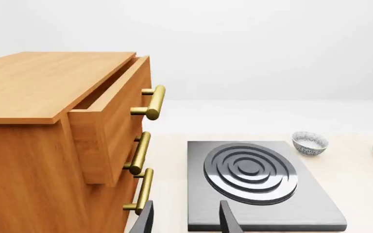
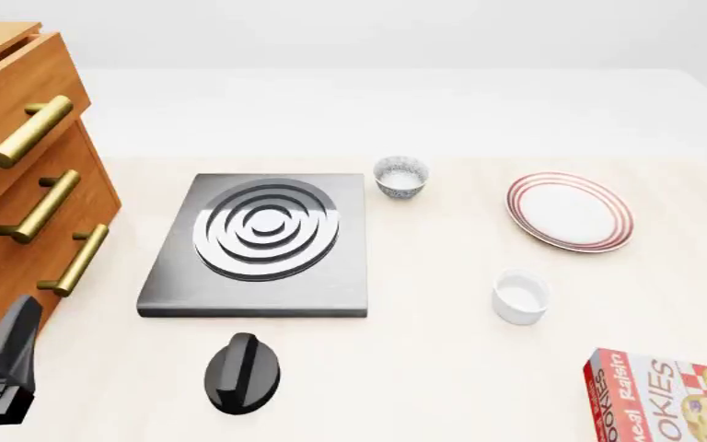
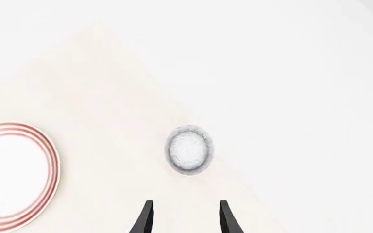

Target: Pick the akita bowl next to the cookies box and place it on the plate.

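Observation:
An akita bowl (image 3: pixel 188 149), pale inside with a speckled outside, lies ahead of my open right gripper (image 3: pixel 185 219) in the right wrist view, with the red-ringed plate (image 3: pixel 11 174) to one side. This bowl and the right gripper are outside the front view. The cookies box (image 2: pixel 673 398) lies at the table's near right corner. The plate (image 2: pixel 570 211) sits at the right of the middle. A second identical bowl (image 2: pixel 400 175) stands by the stove's far right corner, also visible as the bowl (image 1: pixel 310 143). My left gripper (image 1: pixel 186 219) is open and empty, low at the near left.
A flat grey stove plate (image 2: pixel 259 244) with concentric rings lies mid-left, a black knob (image 2: pixel 242 371) in front of it. A wooden drawer cabinet (image 2: pixel 16 184) with brass handles stands at the left, top drawer partly open. A plain white ramekin (image 2: pixel 521 296) sits between plate and cookies box.

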Robot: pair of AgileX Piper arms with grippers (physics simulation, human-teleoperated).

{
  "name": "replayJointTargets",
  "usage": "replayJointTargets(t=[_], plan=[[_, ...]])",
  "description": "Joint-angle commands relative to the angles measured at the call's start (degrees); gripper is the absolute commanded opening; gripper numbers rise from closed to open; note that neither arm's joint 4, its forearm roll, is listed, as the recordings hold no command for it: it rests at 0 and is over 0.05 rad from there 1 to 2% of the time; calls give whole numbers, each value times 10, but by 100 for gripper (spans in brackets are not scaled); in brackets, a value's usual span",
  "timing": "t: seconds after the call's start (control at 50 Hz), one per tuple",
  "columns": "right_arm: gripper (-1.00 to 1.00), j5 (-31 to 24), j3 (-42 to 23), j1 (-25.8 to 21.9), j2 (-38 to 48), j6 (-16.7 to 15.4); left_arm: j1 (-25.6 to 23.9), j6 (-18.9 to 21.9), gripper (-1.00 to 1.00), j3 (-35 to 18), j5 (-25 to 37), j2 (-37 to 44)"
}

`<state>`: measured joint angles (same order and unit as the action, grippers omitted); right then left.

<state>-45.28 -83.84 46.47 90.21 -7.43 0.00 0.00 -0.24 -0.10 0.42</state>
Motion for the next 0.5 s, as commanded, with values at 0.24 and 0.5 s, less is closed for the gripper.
replayJointTargets(t=[0.24,0.5], plan=[[100,5,-36,27,62,-15,0,0,100,0,0,0],[100,16,-49,40,94,-23,0,0,100,0,0,0]])
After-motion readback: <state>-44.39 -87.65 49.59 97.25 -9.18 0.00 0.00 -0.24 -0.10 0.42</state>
